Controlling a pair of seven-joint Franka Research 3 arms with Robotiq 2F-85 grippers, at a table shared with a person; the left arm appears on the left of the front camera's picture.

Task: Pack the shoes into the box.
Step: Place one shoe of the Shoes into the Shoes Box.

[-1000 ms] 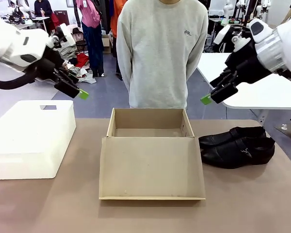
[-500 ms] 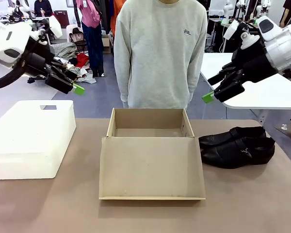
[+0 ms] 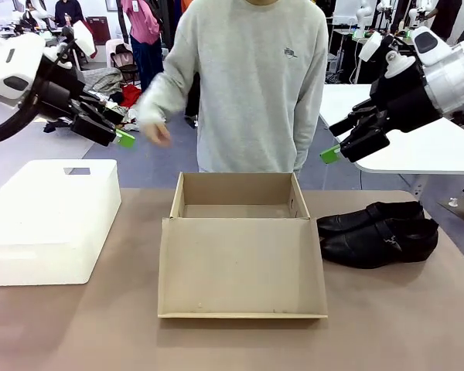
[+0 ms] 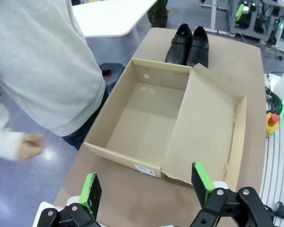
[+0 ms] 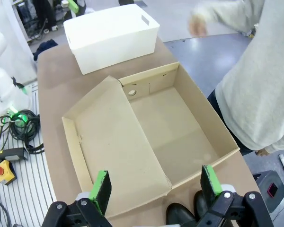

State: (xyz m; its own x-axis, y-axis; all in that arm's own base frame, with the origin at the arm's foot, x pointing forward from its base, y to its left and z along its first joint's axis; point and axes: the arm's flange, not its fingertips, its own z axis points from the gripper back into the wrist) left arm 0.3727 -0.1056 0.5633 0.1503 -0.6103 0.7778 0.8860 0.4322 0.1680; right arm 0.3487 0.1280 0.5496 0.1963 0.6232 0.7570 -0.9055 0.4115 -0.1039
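1. While both arms hang high over the table in the front view, the task looks barely begun. The shoes [image 3: 379, 236] lie side by side, touching, on the table [image 3: 77, 332] just right of the box [image 3: 236, 188]. The box stands empty, its lid flap [image 3: 242, 267] folded flat toward the robot. The left gripper [image 3: 117, 136] hovers above the white foam block [image 3: 50, 220]. The right gripper [image 3: 334, 152] hovers above and behind the shoes, well clear of them. A person stands behind the box with one hand [image 3: 161, 134] raised; it is blurred, so I cannot tell its purpose.

2. Seen from the left wrist, this claw's green pads [image 4: 90, 194] stand wide apart with nothing between them. Below them the box shows a bare cardboard floor, with the shoes beyond its far end.

3. Seen from the right wrist, this claw is likewise spread and empty. The shoes peek in at the bottom edge between its fingers, the box lies just past them, and the foam block sits farther off.

4. Judgement: the step in hand is the reach for the first shoe, and the right arm is better placed for it. It must descend and turn its jaws across a shoe's narrow width. Because the pair touch, a finger has little room between them. Glossy leather may slip, so a grip at the shoe's opening seems safer.
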